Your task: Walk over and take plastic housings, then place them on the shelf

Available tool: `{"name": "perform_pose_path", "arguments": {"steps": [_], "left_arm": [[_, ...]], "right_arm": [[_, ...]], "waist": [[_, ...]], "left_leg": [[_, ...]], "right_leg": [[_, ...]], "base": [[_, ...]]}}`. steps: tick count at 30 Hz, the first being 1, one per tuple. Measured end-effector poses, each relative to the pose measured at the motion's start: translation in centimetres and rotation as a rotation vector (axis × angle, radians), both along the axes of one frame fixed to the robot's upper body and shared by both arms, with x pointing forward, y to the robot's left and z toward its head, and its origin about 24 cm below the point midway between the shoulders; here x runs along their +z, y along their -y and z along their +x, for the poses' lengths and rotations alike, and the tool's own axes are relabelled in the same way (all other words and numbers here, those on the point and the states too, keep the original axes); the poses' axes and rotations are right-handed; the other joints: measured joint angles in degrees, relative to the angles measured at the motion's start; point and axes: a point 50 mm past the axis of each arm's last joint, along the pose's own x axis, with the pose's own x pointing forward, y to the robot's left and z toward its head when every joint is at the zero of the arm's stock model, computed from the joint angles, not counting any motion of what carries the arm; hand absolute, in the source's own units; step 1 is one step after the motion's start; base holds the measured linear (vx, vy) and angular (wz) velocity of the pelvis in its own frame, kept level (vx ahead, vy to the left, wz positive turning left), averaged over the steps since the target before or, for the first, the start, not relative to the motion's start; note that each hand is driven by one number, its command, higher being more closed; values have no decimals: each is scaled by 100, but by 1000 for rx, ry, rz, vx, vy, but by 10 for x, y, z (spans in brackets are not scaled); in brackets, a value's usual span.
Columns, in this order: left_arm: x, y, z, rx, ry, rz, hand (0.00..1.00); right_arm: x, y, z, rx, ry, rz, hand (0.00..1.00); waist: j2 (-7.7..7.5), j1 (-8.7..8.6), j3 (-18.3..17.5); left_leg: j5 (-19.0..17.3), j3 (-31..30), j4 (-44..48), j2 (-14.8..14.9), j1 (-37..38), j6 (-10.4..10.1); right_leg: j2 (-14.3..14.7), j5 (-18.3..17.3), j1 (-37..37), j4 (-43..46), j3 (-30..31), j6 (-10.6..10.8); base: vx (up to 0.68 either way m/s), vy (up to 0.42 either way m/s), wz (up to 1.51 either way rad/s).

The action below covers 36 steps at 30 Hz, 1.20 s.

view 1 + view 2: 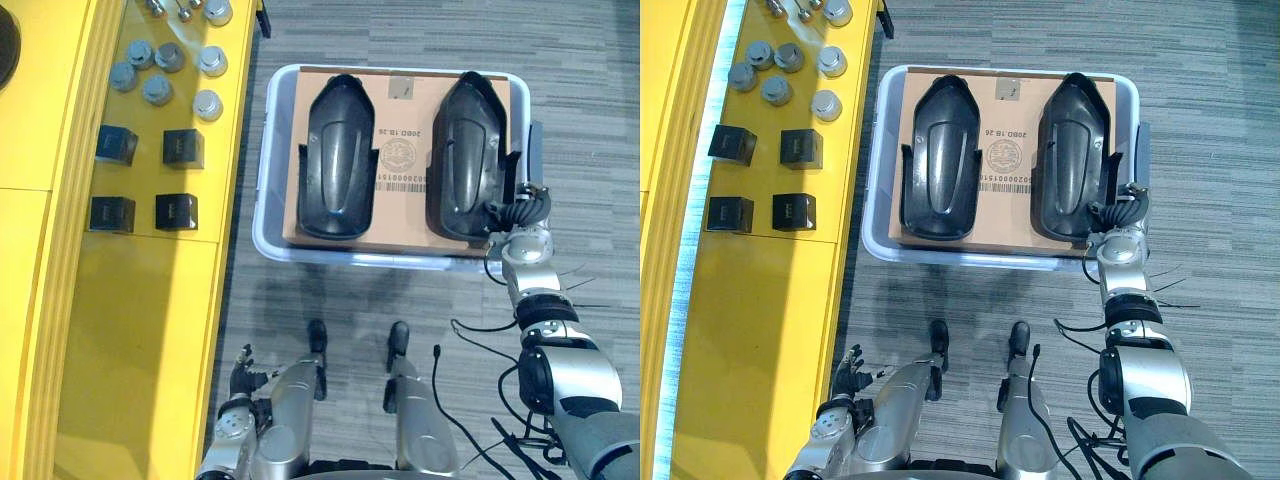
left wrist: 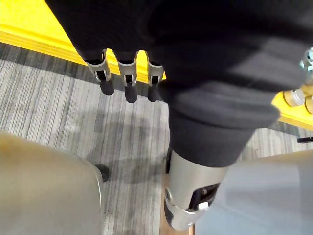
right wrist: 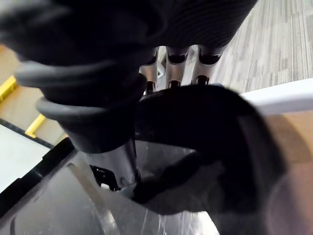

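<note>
Barely started: left housing (image 1: 338,150) and right housing (image 1: 465,150) lie in the bin (image 1: 380,261) upper centre, yellow shelf's lower level has none; my right hand (image 1: 515,208) meets the right one's near end, grip I can't tell, left hand (image 2: 127,83) loose-fingered, empty.

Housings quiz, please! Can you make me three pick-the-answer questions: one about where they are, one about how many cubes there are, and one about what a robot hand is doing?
1. Where are the two housings?
A on the bare floor
B on cardboard in the bin
C on a chair

2. How many black cubes sit on the shelf?
A four
B two
C six

3. What is the right robot hand doing?
A hanging empty
B pushing a cube
C gripping the right housing

Answers:
1 B: both lie on the cardboard inside the bin.
2 A: there are two rows of two.
3 C: its fingers hook over the housing's near rim, with the thumb inside.
</note>
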Motion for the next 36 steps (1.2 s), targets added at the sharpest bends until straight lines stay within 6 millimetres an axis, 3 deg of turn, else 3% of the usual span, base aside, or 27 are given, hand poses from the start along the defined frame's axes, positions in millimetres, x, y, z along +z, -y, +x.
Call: {"name": "perform_pose_path", "arguments": {"steps": [5,11,16,20,22,23,25,26,27,31,34,36], "left_arm": [[0,1,0,-1,-1,-3,0],[1,3,1,-8,3,-5,0],[12,4,5,-11,67,-10,0],[46,8,13,-3,243,-32,0],[58,11,16,-14,302,-36,0],[77,16,23,-32,392,-45,0],[97,20,27,-37,482,-58,0],[119,27,32,-53,579,-74,0],[122,28,33,-57,594,-77,0],[169,44,43,-78,795,-111,0],[197,56,51,-112,918,-144,0],[206,63,56,-131,952,-156,0]], "right_arm": [[-13,3,-8,3,-14,12,100],[-29,-2,-34,27,25,-9,100],[-36,-9,-67,9,94,-20,100],[-48,-12,-93,-53,99,-55,100],[-47,-16,-96,-52,110,-71,100],[-44,-23,-99,-39,126,-99,100],[-40,-30,-102,-26,143,-140,100],[-35,-36,-104,-15,157,-187,100],[-34,-37,-104,-10,159,-194,100],[-24,-57,-101,51,182,-309,100],[-14,-71,-100,86,221,-359,100],[-5,-82,-99,115,263,-371,100]], "waist": [[-7,20,-1],[-28,-28,-10],[-231,-189,-355],[-320,-208,-877],[-308,-207,-999],[-295,-200,-1107],[-289,-199,-1147],[-283,-215,-1203],[-285,-213,-1235],[-283,-182,-1455],[-279,-175,-1555],[-280,-178,-1609]], "left_leg": [[51,-1,-176,1,285,-12],[200,0,-506,-28,588,-26],[372,-17,-808,-58,792,-26],[373,-14,-1023,-90,1115,-36],[375,-46,-1103,-91,1156,-92],[405,-184,-1244,-107,1260,-122],[454,-259,-1353,-108,1371,-124],[515,-325,-1441,-103,1439,-155],[527,-327,-1454,-102,1440,-148],[581,-417,-1472,-99,1586,-84],[581,-495,-1484,-100,1645,-84],[581,-494,-1487,-104,1682,-84]], "right_leg": [[5,0,211,-23,-6,0],[-10,1,358,-24,-8,2],[-23,3,425,-31,-25,12],[-52,-52,688,-119,-7,94],[-62,-83,690,-115,-6,139],[-59,-128,735,-122,-34,133],[-50,-150,811,-133,-90,148],[-43,-150,895,-161,-167,153],[-41,-147,894,-167,-170,158],[-33,-139,1101,-224,-231,159],[-37,-139,1184,-229,-305,159],[-43,-139,1213,-227,-303,159]], "base": [[0,1,1],[-1,2,1],[-1,0,2],[-5,2,-1],[0,0,0],[0,0,0],[9,-20,12],[23,-17,18],[40,-13,16],[79,-7,9],[35,0,12],[0,0,0]]}}
